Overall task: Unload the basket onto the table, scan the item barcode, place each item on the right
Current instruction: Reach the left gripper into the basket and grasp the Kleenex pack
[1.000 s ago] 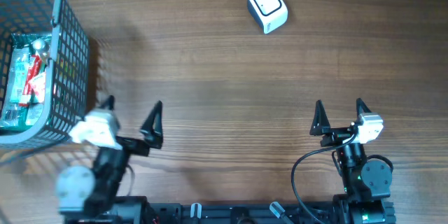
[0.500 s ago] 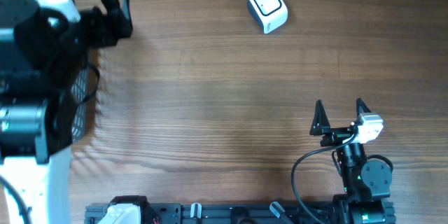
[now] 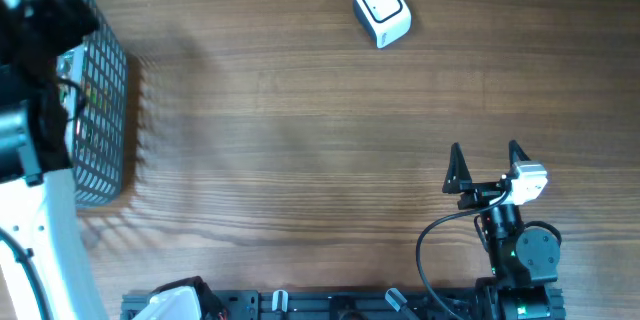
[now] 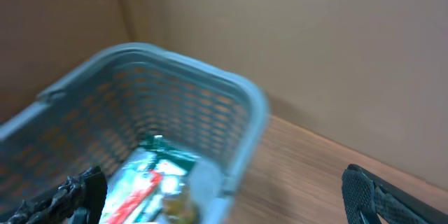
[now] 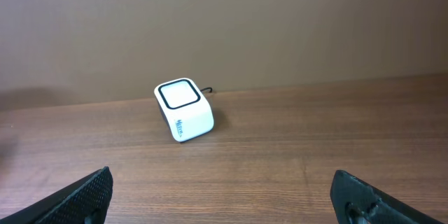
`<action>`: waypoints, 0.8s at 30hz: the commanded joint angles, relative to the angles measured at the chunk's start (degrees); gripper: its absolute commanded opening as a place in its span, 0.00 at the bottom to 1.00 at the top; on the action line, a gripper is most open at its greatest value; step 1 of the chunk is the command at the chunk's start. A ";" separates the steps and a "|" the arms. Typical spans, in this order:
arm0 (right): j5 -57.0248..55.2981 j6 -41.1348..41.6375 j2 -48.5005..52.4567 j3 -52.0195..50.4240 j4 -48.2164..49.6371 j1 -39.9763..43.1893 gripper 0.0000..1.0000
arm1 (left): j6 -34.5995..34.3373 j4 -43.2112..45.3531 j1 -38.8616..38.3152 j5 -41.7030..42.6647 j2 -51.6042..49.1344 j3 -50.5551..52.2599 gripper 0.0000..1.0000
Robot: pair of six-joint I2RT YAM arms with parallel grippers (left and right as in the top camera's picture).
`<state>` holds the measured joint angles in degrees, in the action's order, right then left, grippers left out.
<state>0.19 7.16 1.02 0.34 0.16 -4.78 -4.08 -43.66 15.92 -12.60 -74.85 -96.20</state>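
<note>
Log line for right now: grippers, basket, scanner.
left gripper: open, empty, above basket | right gripper: open, empty, facing barcode scanner | packaged items: in basket | scan: not yet done

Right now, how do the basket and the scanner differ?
The basket is grey open mesh; the scanner is a solid white box with a dark-framed window. The basket is far larger than the scanner. The basket holds packaged items at the left edge of the table; the scanner holds nothing, at the far middle. Both sit on that wooden table.
</note>
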 commanded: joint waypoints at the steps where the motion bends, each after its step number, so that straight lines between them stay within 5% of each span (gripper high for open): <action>1: -0.28 -0.98 -0.22 -0.04 0.22 0.24 1.00 | 1.09 -0.20 5.27 -0.96 -1.57 -1.20 1.00; 11: -0.28 -0.98 -0.22 -0.04 0.22 0.24 1.00 | 1.07 -7.39 13.11 0.17 -9.27 -1.20 1.00; 24: -0.28 -0.98 -0.22 -0.04 0.22 0.24 1.00 | 2.36 -14.73 13.68 3.78 -22.53 -1.20 0.98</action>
<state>0.19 7.16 1.02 0.36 0.16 -4.78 -3.01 -56.75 29.32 -10.22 -95.04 -96.42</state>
